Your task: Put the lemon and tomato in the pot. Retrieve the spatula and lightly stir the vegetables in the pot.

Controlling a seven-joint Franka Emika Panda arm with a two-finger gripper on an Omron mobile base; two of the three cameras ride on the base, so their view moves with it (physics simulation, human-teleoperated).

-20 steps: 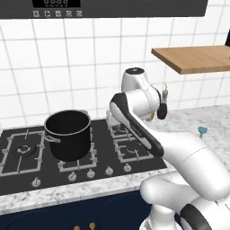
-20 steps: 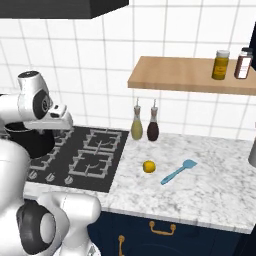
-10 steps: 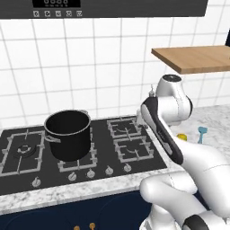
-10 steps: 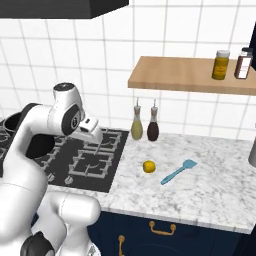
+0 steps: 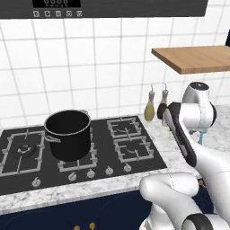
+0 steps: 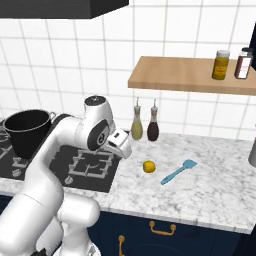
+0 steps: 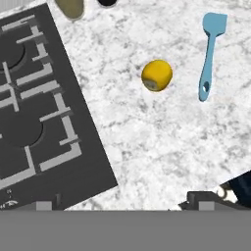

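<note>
We see the pot (image 6: 27, 131) on the stove's (image 6: 90, 167) middle burner. Gripper (image 6: 123, 146) hangs over stove edge, jaws wide, holding nothing. On the marble counter (image 6: 210, 185) lies the lemon (image 6: 148, 166), w/ the spatula (image 6: 178, 171) just right, apart.

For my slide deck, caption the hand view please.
Looking down on a marble counter: lemon lying beside the light-blue spatula, black hob alongside.

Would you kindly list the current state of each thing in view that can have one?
Gripper: open, holding nothing, above the counter near the stove's edge.
Lemon: lying on the marble counter, untouched.
Spatula: lying flat on the counter, beside the lemon, apart from it.
Pot: upright on the stove, no lid.
</note>
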